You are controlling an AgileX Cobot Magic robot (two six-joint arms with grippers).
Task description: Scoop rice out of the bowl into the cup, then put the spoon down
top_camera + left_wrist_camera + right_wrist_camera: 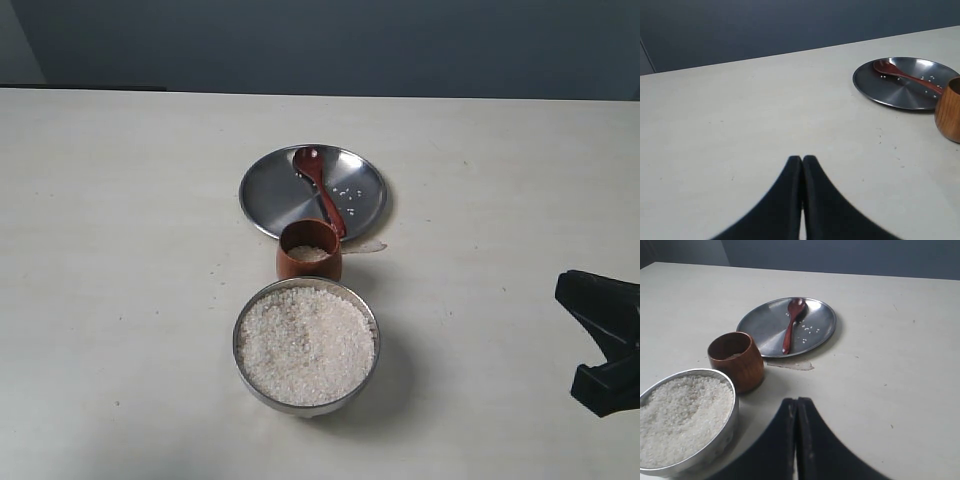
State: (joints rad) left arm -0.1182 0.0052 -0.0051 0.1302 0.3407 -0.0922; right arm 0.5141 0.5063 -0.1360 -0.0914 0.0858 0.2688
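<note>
On the plate (268, 190) just beyond the cup (309, 262) lies the spoon (322, 195), handle toward the cup, seemingly nearer my right claw (796, 402), clenched empty, than my left claw (802, 159), likewise clenched empty.

A flat steel plate (270, 190) sits on the pale table (120, 300) — dark wall (320, 40) behind.

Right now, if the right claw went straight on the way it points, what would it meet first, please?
Probably the near rim of the plate, by the handle end of the spoon. The cup stands just off that line. How high the right claw rides is unclear, so it might pass over.
</note>
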